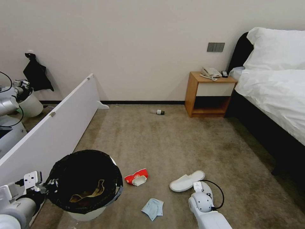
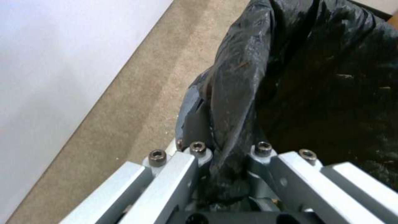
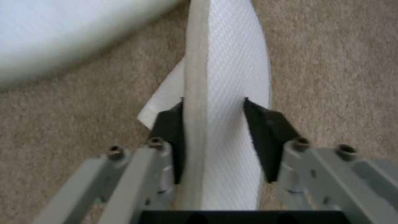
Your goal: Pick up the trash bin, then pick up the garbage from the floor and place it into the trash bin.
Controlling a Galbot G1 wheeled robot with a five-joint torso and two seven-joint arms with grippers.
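The trash bin (image 1: 85,186) stands at the lower left on the carpet, white with a black bag (image 2: 315,77) folded over its rim. A brown cardboard scrap (image 1: 92,192) lies inside it. My left gripper (image 1: 51,184) (image 2: 226,130) is shut on the bin's bagged rim. A white slipper (image 1: 186,181) (image 3: 232,77) lies on the floor (image 1: 178,143) at lower centre, and my right gripper (image 1: 197,186) (image 3: 213,102) is at its near end with a black pad on each side, closing on it. Loose garbage lies around: a red-and-white packet (image 1: 136,177), a light-blue mask (image 1: 153,208) and a small bottle (image 1: 160,112).
A long white panel (image 1: 54,127) runs beside the bin on the left, with a pale bucket (image 1: 30,105) behind it. A wooden nightstand (image 1: 209,95) and a bed (image 1: 273,92) stand at the right. The middle of the carpet is open.
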